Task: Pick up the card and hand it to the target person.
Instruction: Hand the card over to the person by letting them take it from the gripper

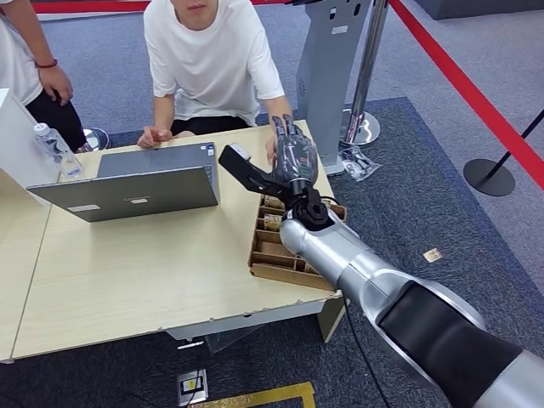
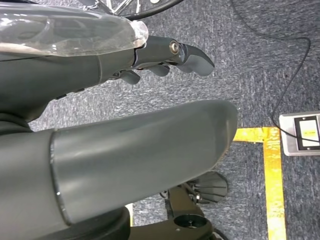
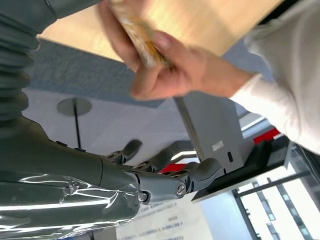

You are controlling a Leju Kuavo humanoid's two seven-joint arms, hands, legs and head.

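Observation:
My right hand [image 1: 294, 153] reaches out over the far right corner of the table [image 1: 141, 272], toward the seated person in a white shirt [image 1: 205, 59]. In the right wrist view a person's hand [image 3: 177, 72] pinches a yellowish card [image 3: 141, 35] just beyond my right hand [image 3: 113, 180], whose fingers [image 3: 196, 172] stretch out and hold nothing. The card touches none of my fingers. My left hand [image 2: 124, 150] hangs over the grey carpet with thumb and fingers apart and nothing in it.
A cardboard tray [image 1: 269, 251] with compartments lies under my right forearm. An open laptop [image 1: 141, 183] and a water bottle [image 1: 56, 149] sit at the left. A second person [image 1: 25, 59] stands far left. A grey kiosk [image 1: 331, 59] and a stanchion [image 1: 362, 119] stand behind the table.

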